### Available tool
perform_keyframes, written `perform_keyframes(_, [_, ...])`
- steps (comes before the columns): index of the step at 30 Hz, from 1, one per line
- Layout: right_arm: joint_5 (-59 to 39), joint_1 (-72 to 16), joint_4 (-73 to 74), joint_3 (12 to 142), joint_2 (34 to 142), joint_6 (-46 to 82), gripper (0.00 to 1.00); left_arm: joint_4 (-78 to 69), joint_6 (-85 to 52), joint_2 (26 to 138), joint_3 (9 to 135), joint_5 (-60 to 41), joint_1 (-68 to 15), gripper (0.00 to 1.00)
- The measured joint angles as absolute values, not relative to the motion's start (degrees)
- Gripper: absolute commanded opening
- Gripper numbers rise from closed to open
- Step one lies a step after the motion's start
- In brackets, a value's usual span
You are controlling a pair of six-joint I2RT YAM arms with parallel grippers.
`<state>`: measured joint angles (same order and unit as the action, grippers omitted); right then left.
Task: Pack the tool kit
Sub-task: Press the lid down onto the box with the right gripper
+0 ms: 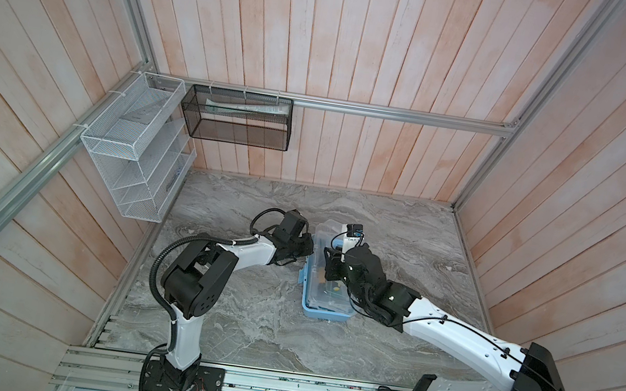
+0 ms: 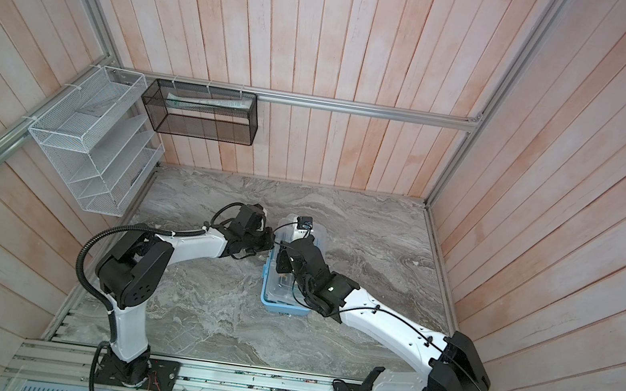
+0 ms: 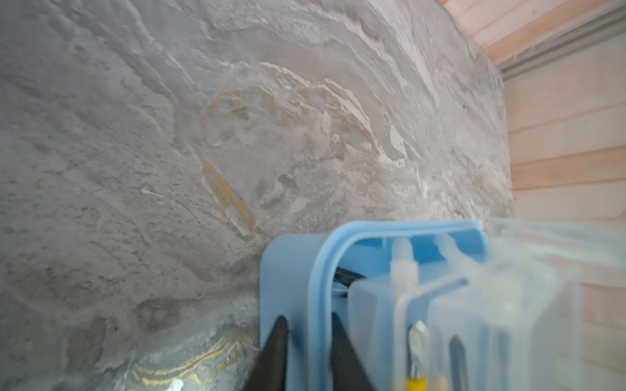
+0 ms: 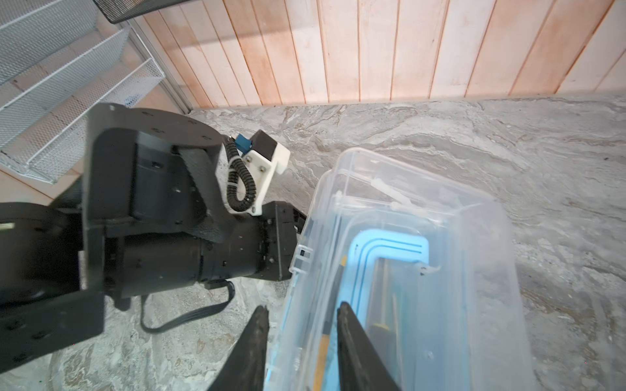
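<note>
Broadly, a grey marbled table (image 1: 242, 320) fills the floor of a booth of pale wooden planks. Both arms reach in from its near edge, the left arm (image 1: 203, 268) on the left and the right arm (image 1: 461, 345) on the right in both top views. A white wire rack (image 1: 127, 160) hangs on the left wall and a black mesh basket (image 1: 237, 126) hangs just beside it on the back wall, both well apart from the work. The tool kit (image 1: 323, 313) lies flat near the middle of the table, its long side running away from the arms' bases, with the clear lid (image 4: 440, 270) lying over the light-blue base. The left gripper (image 3: 306, 320) meets the case at its left long side, at the rim of the light-blue base. Its two dark fingers (image 3: 276, 342) are parted, one on each side of the base's rim with a little slack showing, so they straddle it rather than pinch it. The right gripper (image 4: 302, 306) hangs over the same long edge, a little nearer the bases. Its fingers (image 4: 354, 342) are likewise spread, one outside the case above bare table and one above the lid, with a gap showing on the outer side. Through the clear wall the left wrist view shows a blurred silvery bit (image 3: 418, 338) with a yellow collar.
</note>
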<state>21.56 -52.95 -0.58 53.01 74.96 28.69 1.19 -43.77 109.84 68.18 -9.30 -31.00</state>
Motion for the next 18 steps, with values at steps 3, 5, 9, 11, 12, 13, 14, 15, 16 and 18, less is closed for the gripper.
perform_keyframes(3, [20.73,-52.03,-0.6,52.77,74.5,28.99,0.33,0.89,-43.9,109.23,69.06,-8.88,-30.5,0.5])
perform_keyframes(5, [20.25,-51.68,-0.6,52.75,74.3,29.15,0.33,0.78,-43.79,108.31,69.58,-8.32,-30.33,0.51])
perform_keyframes(9, [19.09,-50.96,-0.62,52.34,74.13,29.43,0.32,0.47,-43.57,105.95,69.8,-7.68,-30.28,0.56])
perform_keyframes(11, [17.78,-49.91,-0.64,51.75,73.97,29.82,0.33,0.14,-43.11,104.44,69.45,-7.31,-30.15,0.58])
perform_keyframes(12, [17.08,-49.39,-0.64,51.33,73.78,30.0,0.33,-0.25,-42.74,103.48,68.77,-7.14,-30.02,0.59])
perform_keyframes(13, [16.14,-48.62,-0.67,50.54,73.41,30.06,0.33,-0.67,-42.46,102.17,67.64,-7.03,-29.76,0.59])
perform_keyframes(14, [15.27,-47.9,-0.69,49.65,72.88,30.26,0.34,-0.89,-42.02,100.6,66.19,-7.01,-29.43,0.59])
perform_keyframes(15, [14.55,-47.18,-0.8,48.66,72.23,30.48,0.34,-1.1,-41.56,99.2,64.77,-7.03,-29.17,0.59])
perform_keyframes(16, [13.69,-46.39,-1.06,47.59,71.4,30.7,0.35,-1.32,-41.15,97.62,63.18,-7.11,-28.88,0.59])
perform_keyframes(18, [12.58,-44.88,-1.76,45.65,69.49,31.46,0.35,-1.5,-40.42,94.76,60.27,-7.49,-28.51,0.59])
